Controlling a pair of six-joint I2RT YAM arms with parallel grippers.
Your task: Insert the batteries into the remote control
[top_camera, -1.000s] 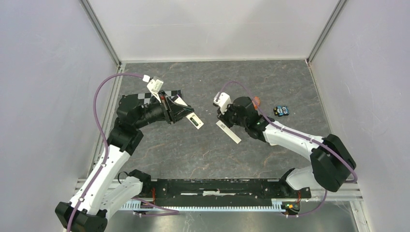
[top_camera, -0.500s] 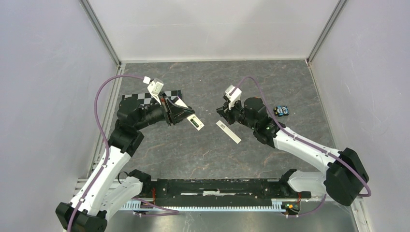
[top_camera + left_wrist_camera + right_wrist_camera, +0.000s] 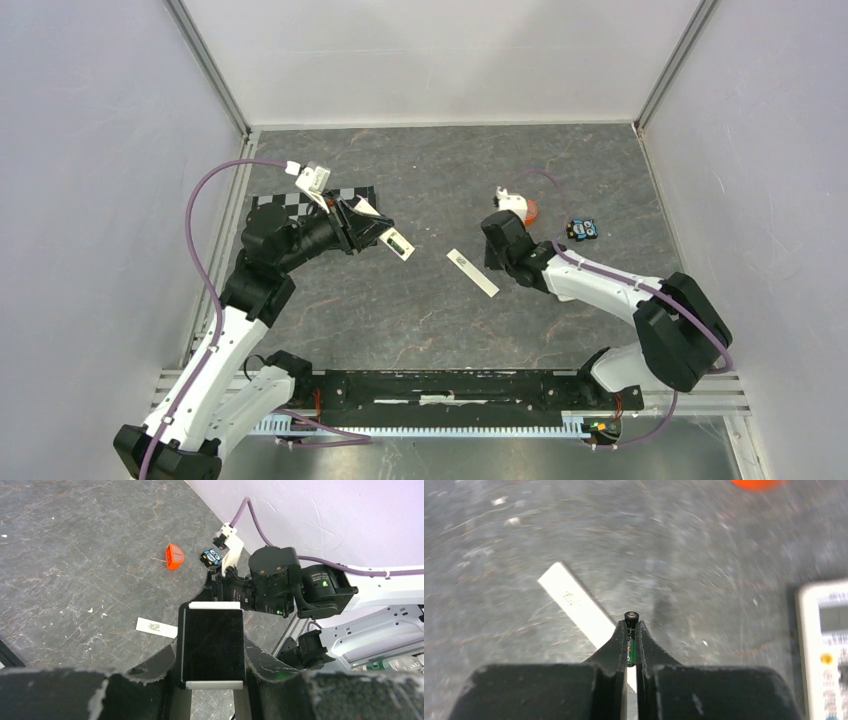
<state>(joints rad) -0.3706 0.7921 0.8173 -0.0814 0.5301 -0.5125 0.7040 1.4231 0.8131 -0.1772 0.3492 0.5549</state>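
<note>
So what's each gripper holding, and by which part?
Right gripper pinches a battery by its body, tip protruding. Left gripper clamps the remote control by its long edges.

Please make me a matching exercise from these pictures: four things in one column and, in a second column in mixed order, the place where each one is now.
Things
1. battery
2. remote control
3. white strip
4. orange object

Places
A. lying flat on the table, in the middle between the grippers
B. gripped by the left gripper
C. on the table, near the small blue and black item
D. pinched in the right gripper

Pairs: 1-D, 2-B, 3-A, 4-C
</note>
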